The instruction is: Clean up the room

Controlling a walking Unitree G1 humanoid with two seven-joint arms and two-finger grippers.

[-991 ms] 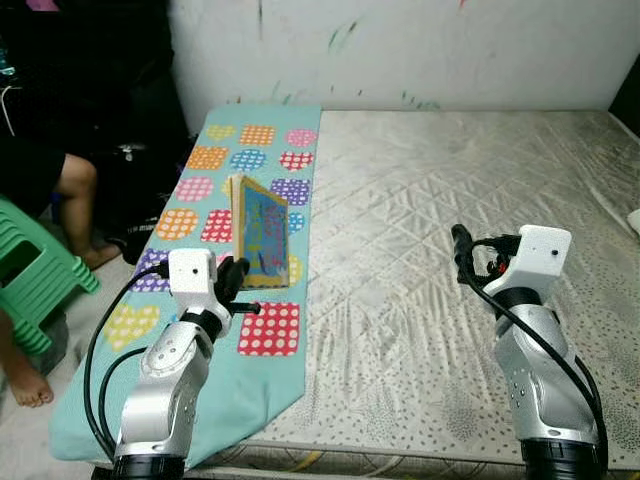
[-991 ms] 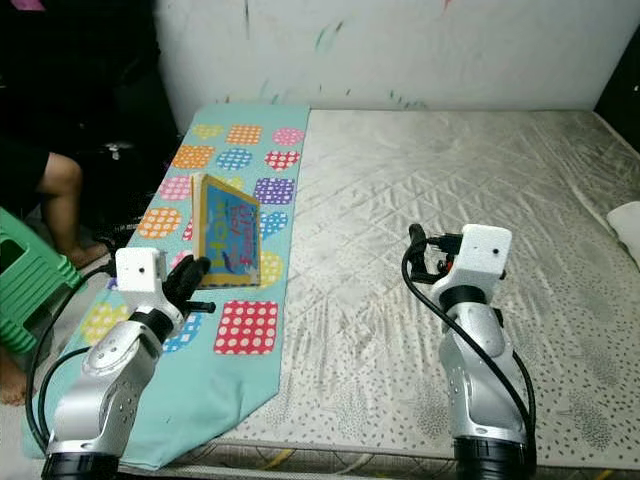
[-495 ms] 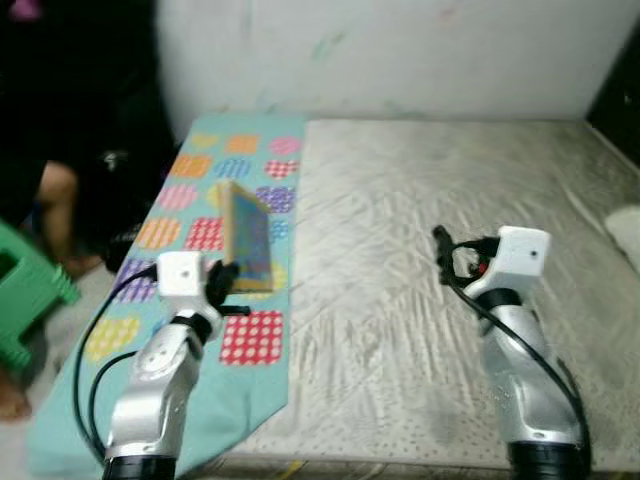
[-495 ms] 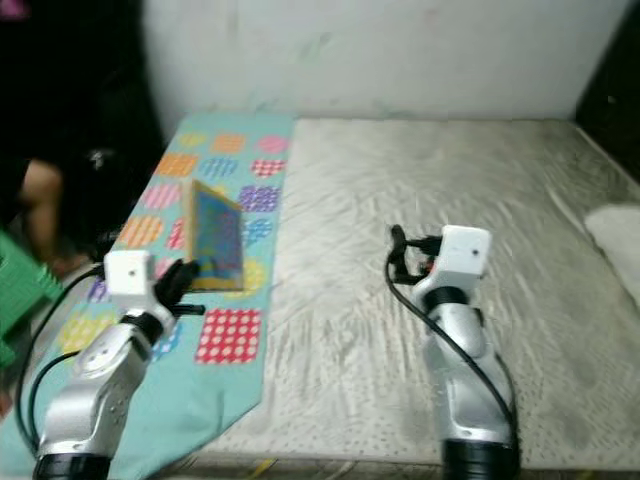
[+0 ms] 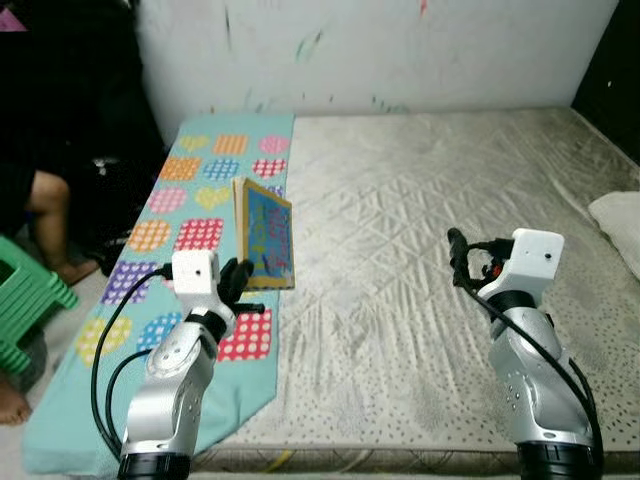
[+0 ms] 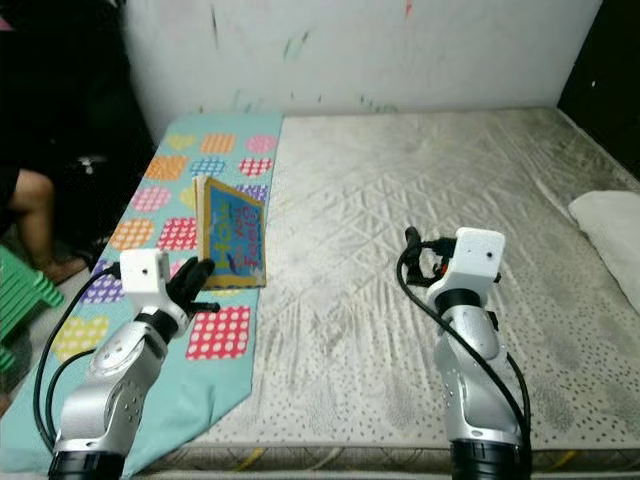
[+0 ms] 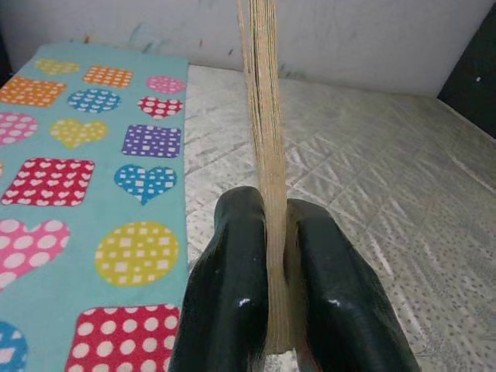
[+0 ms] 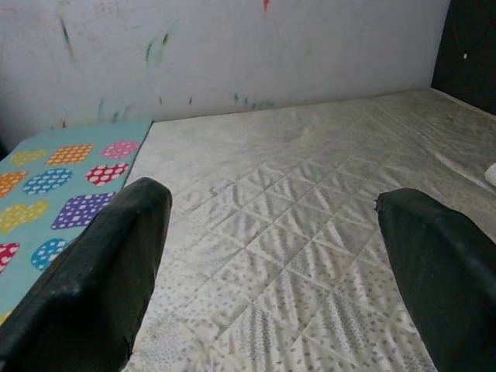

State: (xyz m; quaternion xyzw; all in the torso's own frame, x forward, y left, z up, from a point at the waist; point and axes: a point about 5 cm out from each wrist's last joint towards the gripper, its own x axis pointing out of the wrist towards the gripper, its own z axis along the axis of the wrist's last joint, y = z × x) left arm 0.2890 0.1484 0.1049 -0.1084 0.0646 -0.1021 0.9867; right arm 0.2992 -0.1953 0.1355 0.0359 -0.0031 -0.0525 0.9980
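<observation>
A thin picture book [image 5: 268, 233] with a blue cover stands upright on its edge above the patterned teal blanket [image 5: 200, 200]. My left gripper [image 5: 238, 283] is shut on the book's lower edge; in the left wrist view the two black fingers [image 7: 232, 294] pinch the cream page edges [image 7: 263, 116]. My right gripper [image 5: 458, 252] hovers open over the bare grey mattress [image 5: 420, 210], its fingers [image 8: 101, 271] spread wide with nothing between them.
A person's leg [image 5: 45, 215] and a green plastic stool [image 5: 25, 300] are at the left, beside the bed. A white pillow [image 5: 618, 220] lies at the mattress's right edge. A paint-marked white wall [image 5: 380, 50] backs the bed.
The whole picture shifted, so the camera moved; more of the pillow at the right came into view. The left gripper still holds the book upright, and the right gripper stays open.
</observation>
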